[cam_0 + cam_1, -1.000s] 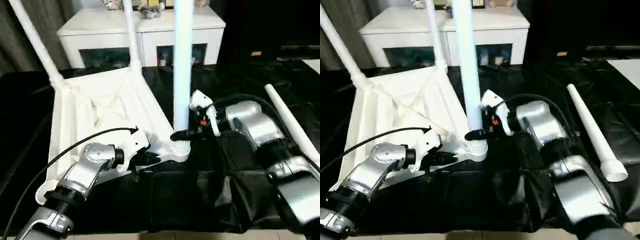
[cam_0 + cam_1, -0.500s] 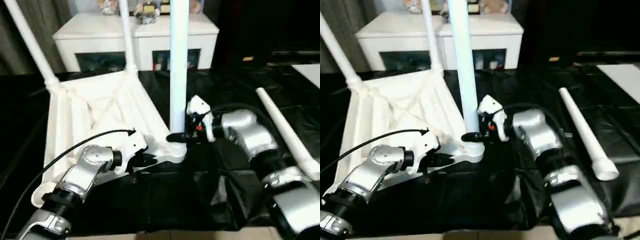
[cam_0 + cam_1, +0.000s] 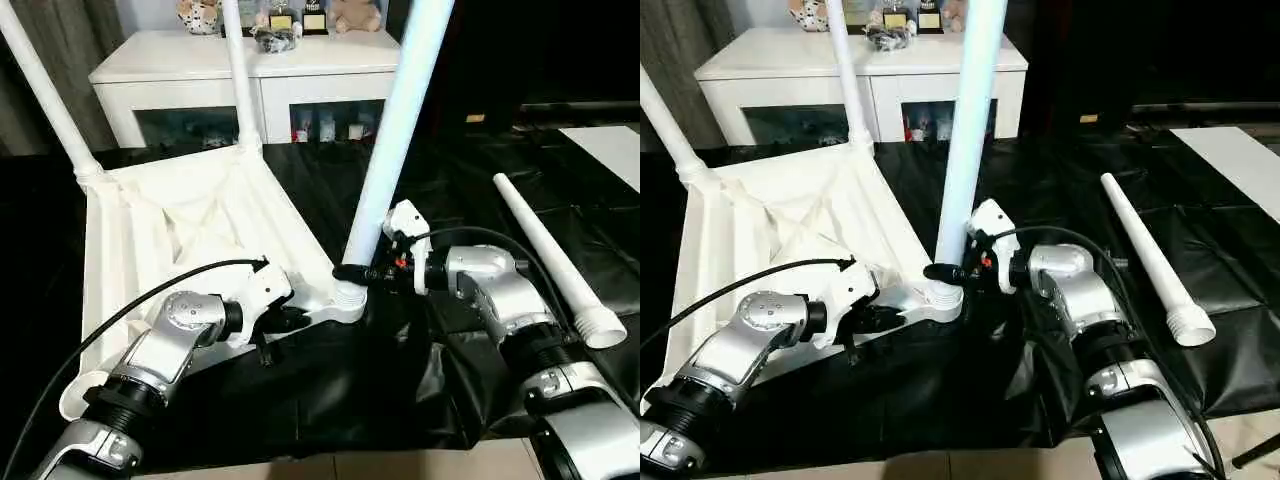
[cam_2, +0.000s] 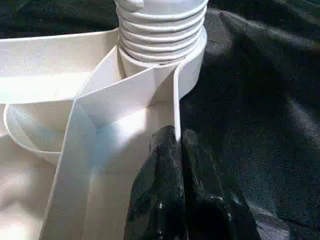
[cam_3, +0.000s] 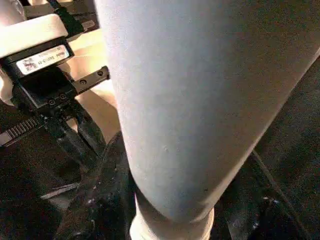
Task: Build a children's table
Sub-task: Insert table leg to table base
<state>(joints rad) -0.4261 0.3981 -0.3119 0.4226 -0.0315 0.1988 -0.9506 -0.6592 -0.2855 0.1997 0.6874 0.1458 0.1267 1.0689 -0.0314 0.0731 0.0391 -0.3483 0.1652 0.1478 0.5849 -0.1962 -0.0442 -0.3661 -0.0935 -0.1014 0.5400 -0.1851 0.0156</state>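
The children's table tabletop [image 3: 190,225] lies upside down, ribbed underside up, on the black-covered work surface [image 3: 470,200], towards its left side as the robot faces it. Two legs already stand in the far corner sockets: the far-left leg [image 3: 40,90] and the far-right leg [image 3: 238,75]. A third leg [image 3: 395,140] sits with its threaded foot at the near-right corner socket [image 3: 347,297] but leans away to the right, so I would judge it not yet fully seated. The right gripper [image 3: 352,272] is clamped around the base of this leg, a black finger on either side. The left gripper [image 4: 172,150] pinches the tabletop's rim between its fingers just beside that socket, apparently steadying it. The fourth leg [image 3: 545,250] lies loose near the surface's right edge, well apart from the tabletop, and the near-left corner socket [image 3: 75,395] is empty. So roughly half is done: one leg to finish, one to fit.
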